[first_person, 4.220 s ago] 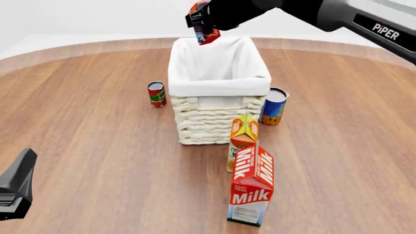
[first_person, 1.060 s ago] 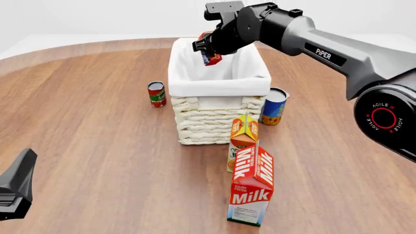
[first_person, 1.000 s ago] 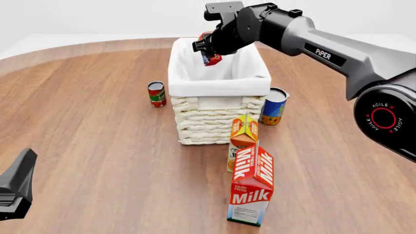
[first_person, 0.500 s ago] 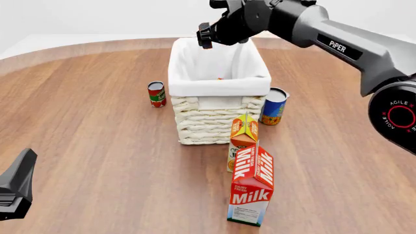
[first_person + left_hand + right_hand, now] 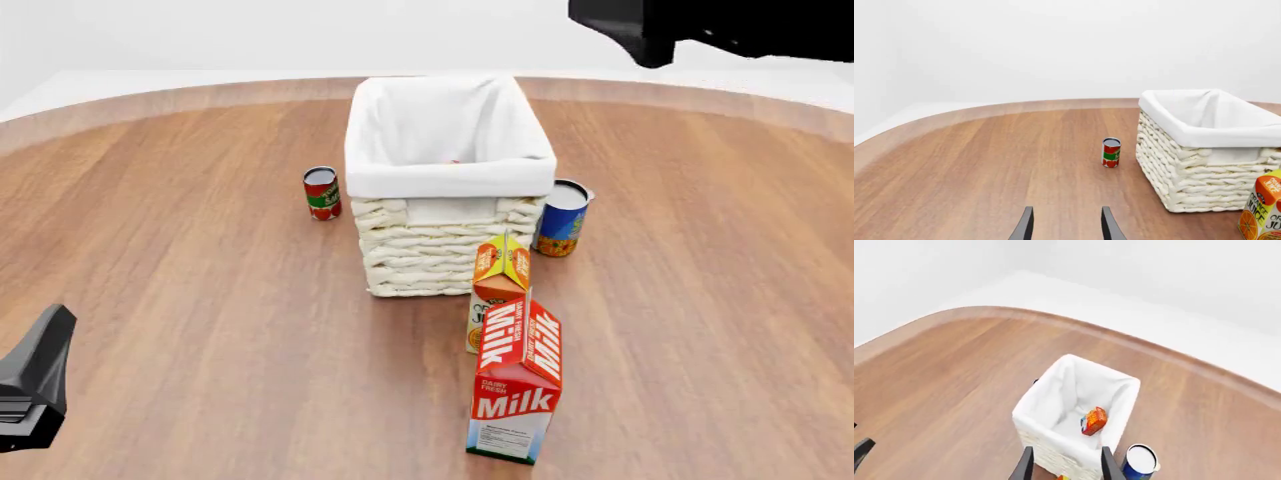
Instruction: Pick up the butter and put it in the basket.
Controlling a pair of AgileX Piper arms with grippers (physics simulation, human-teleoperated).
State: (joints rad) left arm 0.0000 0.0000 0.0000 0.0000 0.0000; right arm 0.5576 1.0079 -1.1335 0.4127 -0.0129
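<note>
Black left gripper (image 5: 1065, 227) idles with fingers parted and empty. At my twelve o'clock, the small red-orange butter box (image 5: 1093, 421) lies inside the cream woven wicker basket (image 5: 434, 245), long axis tilted. My right gripper (image 5: 1065, 465), nearer, hangs well above, fingers apart.

A round-edged wooden table (image 5: 200, 250) is being shown under soft, even light. It is being surrounded by a plain white floor (image 5: 1174, 315) and white walls (image 5: 1054, 45).

"Milk" on carton (image 5: 515, 385); "JUICE" on carton (image 5: 1262, 209)
</note>
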